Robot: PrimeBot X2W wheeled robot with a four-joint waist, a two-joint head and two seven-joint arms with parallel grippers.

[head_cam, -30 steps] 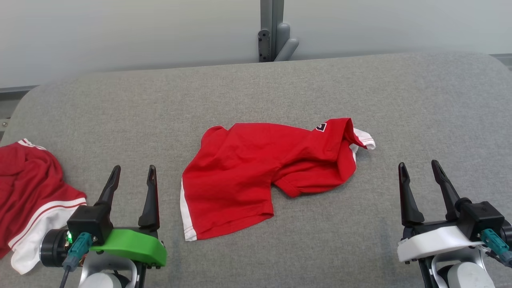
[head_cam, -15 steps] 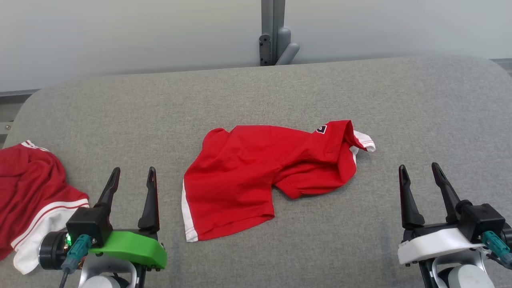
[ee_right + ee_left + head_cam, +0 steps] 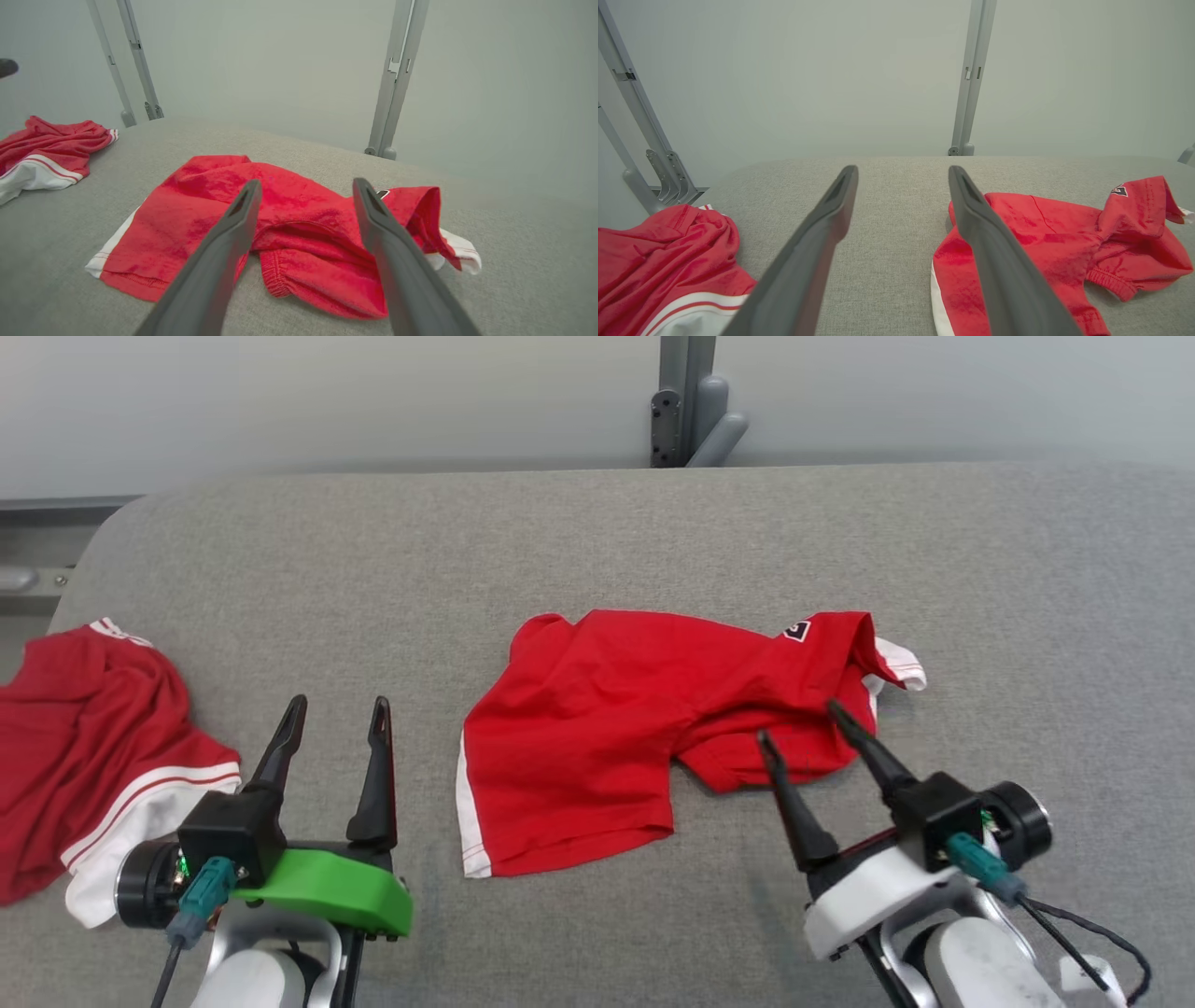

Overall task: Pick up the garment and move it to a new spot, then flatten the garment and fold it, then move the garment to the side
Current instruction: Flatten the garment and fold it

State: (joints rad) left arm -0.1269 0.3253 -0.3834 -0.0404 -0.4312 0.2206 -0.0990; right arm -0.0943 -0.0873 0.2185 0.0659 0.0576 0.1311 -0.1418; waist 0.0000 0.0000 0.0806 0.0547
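Observation:
The garment (image 3: 635, 709), a pair of red shorts with white side stripes and a small dark logo patch, lies crumpled in the middle of the grey padded table (image 3: 560, 523). It also shows in the left wrist view (image 3: 1041, 233) and the right wrist view (image 3: 289, 210). My right gripper (image 3: 797, 721) is open, angled to the left, with its fingertips over the garment's near right edge and nothing between them (image 3: 307, 183). My left gripper (image 3: 339, 702) stands open and empty left of the garment, apart from it (image 3: 902, 170).
A second red garment with white trim (image 3: 84, 728) lies bunched at the table's left edge, close to my left gripper. A grey metal post (image 3: 686, 401) rises behind the table's far edge. Bare grey surface lies to the right of and behind the garment.
My right gripper has swung left from the table's right side to the garment's near right edge, still open. The head camera has shifted slightly. The left gripper holds its place.

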